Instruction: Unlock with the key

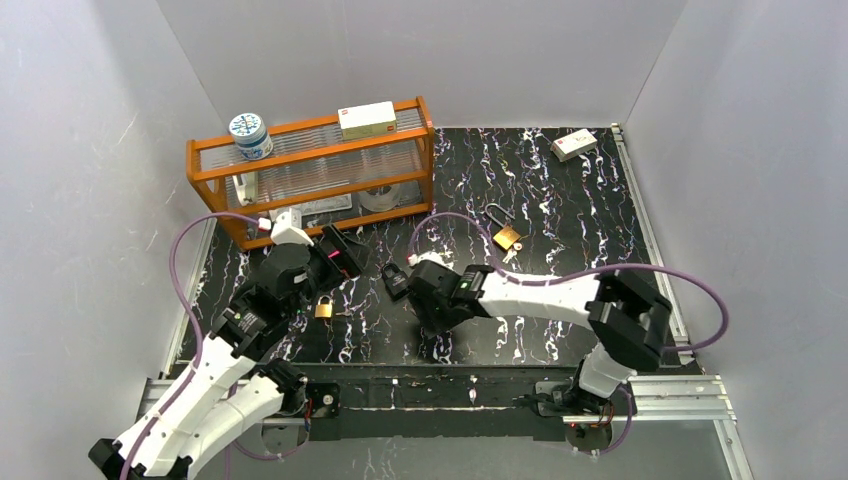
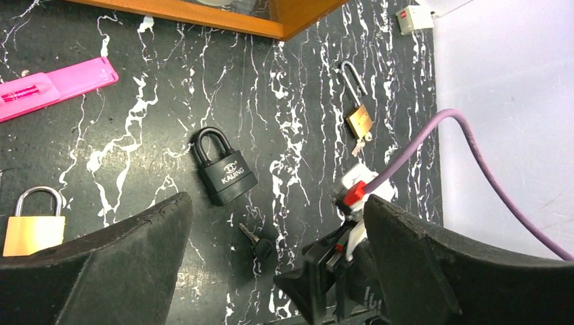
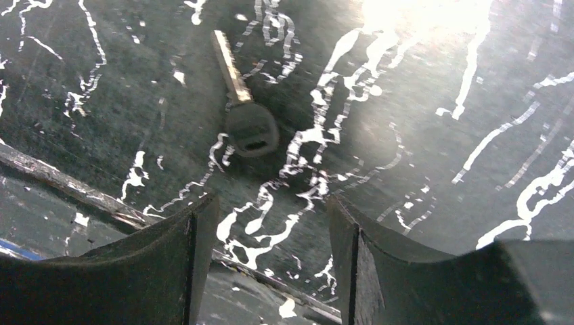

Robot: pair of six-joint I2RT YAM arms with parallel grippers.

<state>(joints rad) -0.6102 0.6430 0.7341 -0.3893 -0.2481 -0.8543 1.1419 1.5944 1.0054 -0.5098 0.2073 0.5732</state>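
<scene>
A black-headed key [image 3: 245, 116] lies flat on the black marbled table, just beyond my right gripper [image 3: 271, 223], which is open and empty with its jaws wide apart close above the table. The key [image 2: 259, 245] also shows in the left wrist view, just below a closed black padlock [image 2: 227, 172], which lies left of my right gripper [image 1: 425, 300] in the top view [image 1: 395, 280]. My left gripper [image 2: 274, 217] is open and empty, raised above the table near the shelf [image 1: 342, 255].
A closed brass padlock [image 1: 324, 309] lies by the left arm. An open brass padlock [image 1: 507, 235] with a key in it lies further back. An orange shelf [image 1: 310, 170] carries a jar and a box. A pink flat item [image 2: 54, 84] and a white box [image 1: 573, 145] lie on the table.
</scene>
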